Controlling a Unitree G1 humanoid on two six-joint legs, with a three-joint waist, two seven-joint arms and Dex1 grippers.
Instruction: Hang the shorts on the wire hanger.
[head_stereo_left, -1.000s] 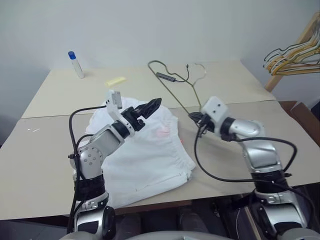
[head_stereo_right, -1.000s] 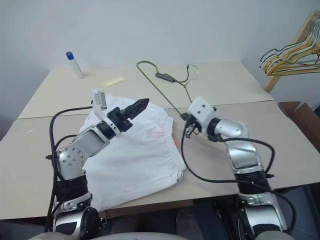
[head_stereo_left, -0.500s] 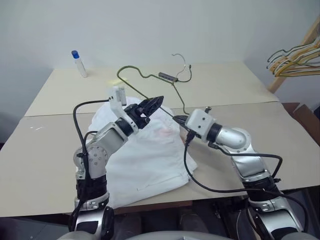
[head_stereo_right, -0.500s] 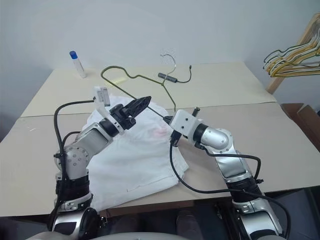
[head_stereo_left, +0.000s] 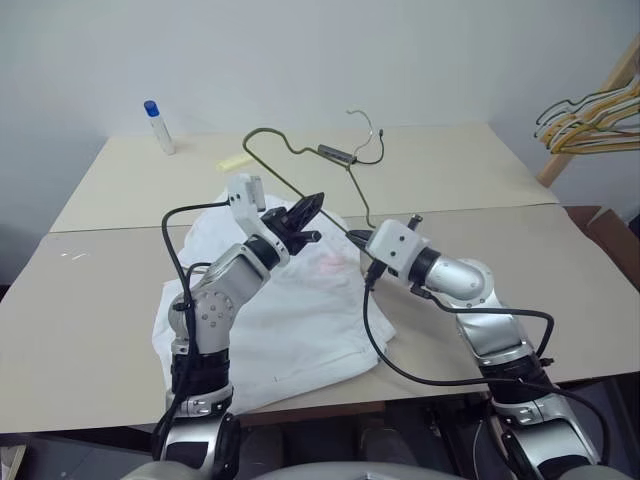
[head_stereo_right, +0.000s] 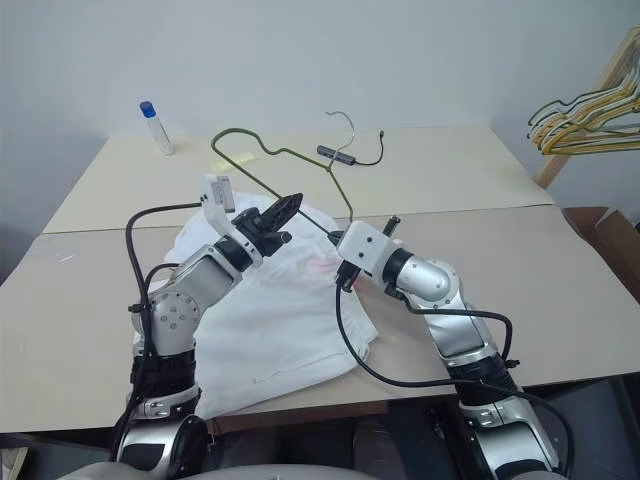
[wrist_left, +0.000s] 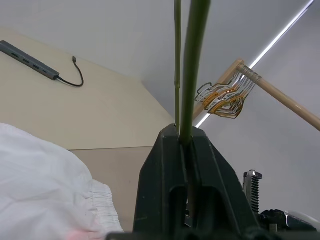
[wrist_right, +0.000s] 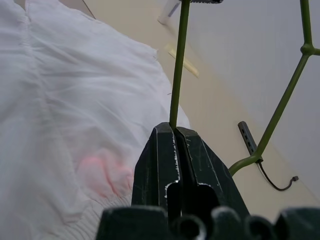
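The wire hanger (head_stereo_left: 347, 166), thin and olive-grey, is held tilted up off the table between both grippers, its hook (head_stereo_left: 366, 115) toward the back. My left gripper (head_stereo_left: 312, 200) is shut on the hanger's long lower wire (wrist_left: 192, 65). My right gripper (head_stereo_left: 357, 238) is shut on the same wire (wrist_right: 178, 60) near its lower corner. The white shorts (head_stereo_left: 300, 310) lie spread on the table below both grippers, with a faint pink patch (head_stereo_left: 328, 264) near the waistband.
A grey USB hub (head_stereo_left: 335, 152) with its cable lies behind the hanger. A white bottle with a blue cap (head_stereo_left: 157, 127) and a yellow slip (head_stereo_left: 232, 162) sit at the back left. Bunched hangers (head_stereo_left: 590, 115) hang on a wooden rack at far right.
The right gripper lifted the hanger off the table and carried it left over the shorts. The left gripper, open before, has shut on the hanger's wire.
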